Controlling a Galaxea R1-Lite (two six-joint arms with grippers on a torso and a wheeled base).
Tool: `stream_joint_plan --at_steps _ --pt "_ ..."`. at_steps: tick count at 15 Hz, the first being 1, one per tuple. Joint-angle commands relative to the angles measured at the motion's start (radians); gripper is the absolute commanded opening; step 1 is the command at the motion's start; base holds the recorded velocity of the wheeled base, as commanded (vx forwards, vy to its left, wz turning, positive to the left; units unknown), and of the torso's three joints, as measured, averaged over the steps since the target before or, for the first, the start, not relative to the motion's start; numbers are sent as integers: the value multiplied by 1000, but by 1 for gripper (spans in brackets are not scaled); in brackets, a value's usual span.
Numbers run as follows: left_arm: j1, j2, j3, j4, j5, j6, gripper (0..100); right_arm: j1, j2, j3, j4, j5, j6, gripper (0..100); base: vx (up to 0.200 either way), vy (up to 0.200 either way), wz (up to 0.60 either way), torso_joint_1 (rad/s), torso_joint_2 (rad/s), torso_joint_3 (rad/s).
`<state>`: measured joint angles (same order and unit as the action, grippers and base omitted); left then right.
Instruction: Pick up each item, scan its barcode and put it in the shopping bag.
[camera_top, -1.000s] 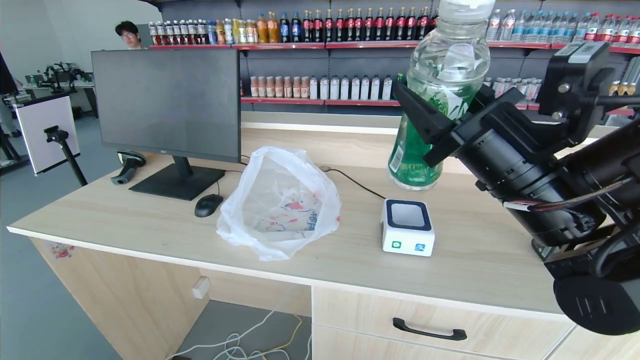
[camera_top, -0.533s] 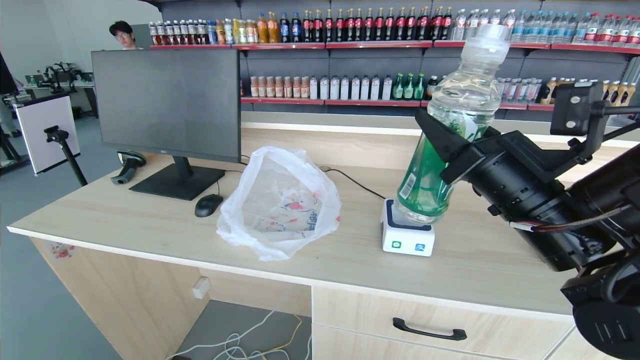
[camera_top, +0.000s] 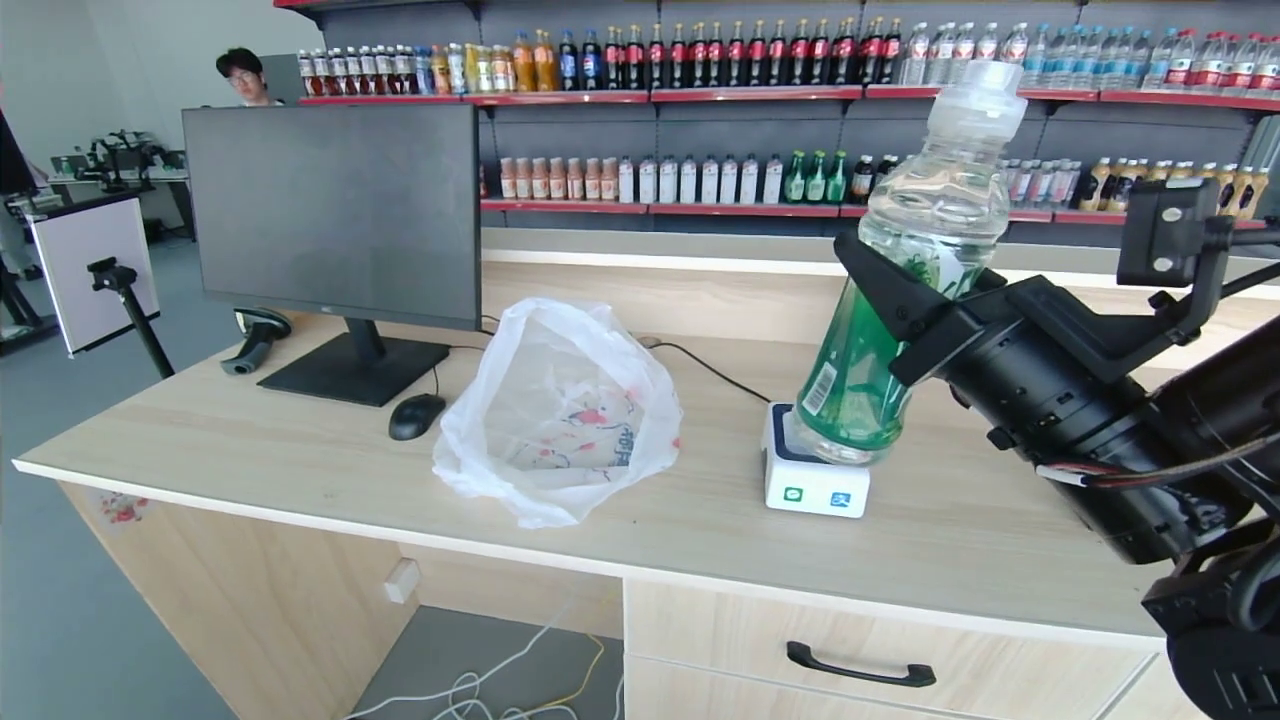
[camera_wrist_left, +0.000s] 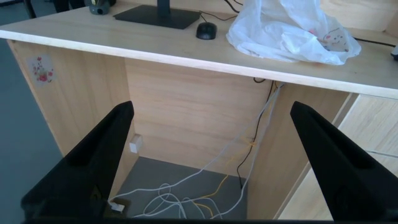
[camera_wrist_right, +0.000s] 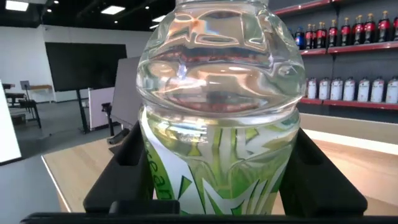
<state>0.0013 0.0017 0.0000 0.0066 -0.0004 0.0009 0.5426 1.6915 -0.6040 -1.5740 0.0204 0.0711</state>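
The right arm comes in from the right side over the table (camera_top: 950, 520), and the right pincer (camera_top: 905, 285) is squeezed around the middle of a bottle (camera_top: 940, 200) with a green label. The bottle leans a bit, cap up, with its bottom right over the white scanner (camera_top: 812, 485), near the plastic bag (camera_top: 560, 420). The left pincer (camera_wrist_left: 211, 109) is low in front of the table, spread wide.

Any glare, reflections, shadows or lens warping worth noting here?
Head view: even lighting, red-edged drink shelves bow slightly from the wide lens. Right wrist view: ceiling lights glint on the clear plastic water bottle with green label, which warps the room behind it. Left wrist view: the space under the light wooden counter lies in shade.
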Motion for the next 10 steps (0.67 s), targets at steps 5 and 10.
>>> stream_joint_plan --at_steps 5,10 --pt "-1 0 0 0 0 -1 100 -1 -12 1 3 1 23 0 0 0 0 0 0 0" --pt "-1 0 0 0 0 -1 100 -6 -12 7 3 1 32 0 0 0 -120 0 0 0"
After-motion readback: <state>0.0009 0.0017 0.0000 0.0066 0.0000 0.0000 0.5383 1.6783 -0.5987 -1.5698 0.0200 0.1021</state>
